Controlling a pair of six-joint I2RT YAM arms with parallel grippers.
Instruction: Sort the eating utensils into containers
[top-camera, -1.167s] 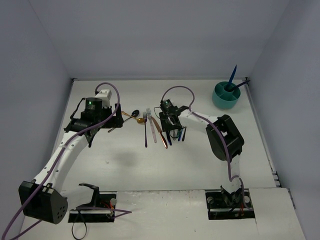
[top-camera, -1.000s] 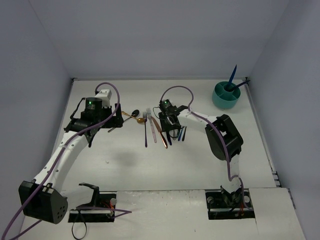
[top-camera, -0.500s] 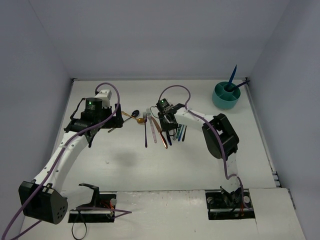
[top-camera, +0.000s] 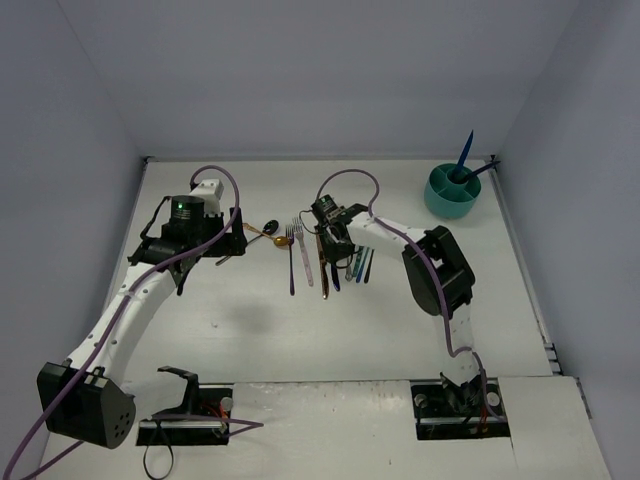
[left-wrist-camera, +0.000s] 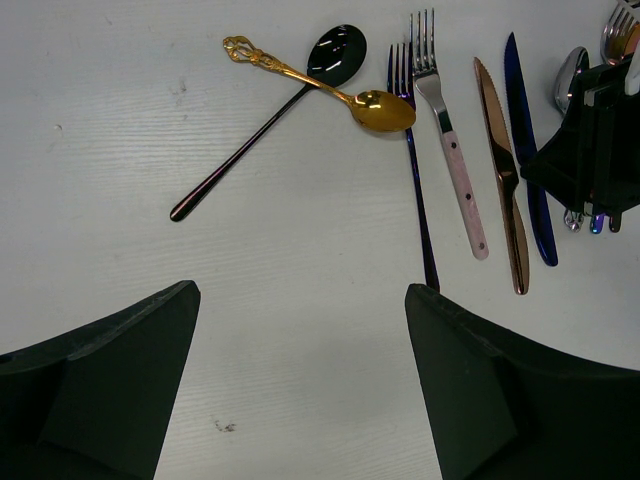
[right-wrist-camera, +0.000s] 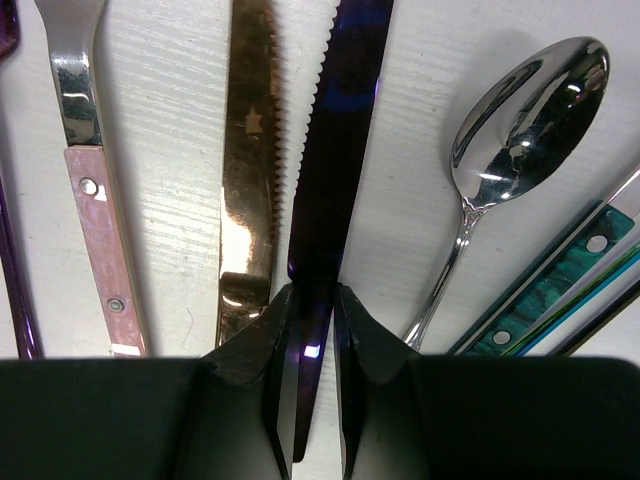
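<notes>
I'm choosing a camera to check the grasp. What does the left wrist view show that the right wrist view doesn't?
Only left wrist: an ornate gold metal spoon lying across a black metal spoon. Only right wrist: the right fingers hugging both sides of the dark blue metal knife, plus a teal-handled utensil. Both: the pink-handled silver fork, copper metal knife and that blue knife.

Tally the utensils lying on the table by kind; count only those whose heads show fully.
Spoons: 3 - black spoon, gold spoon, silver spoon
Forks: 2 - purple fork, pink-handled fork
Knives: 2 - copper knife, dark blue knife
Total: 7. Teal-handled pieces beside the right claw: heads hidden, uncounted.
</notes>
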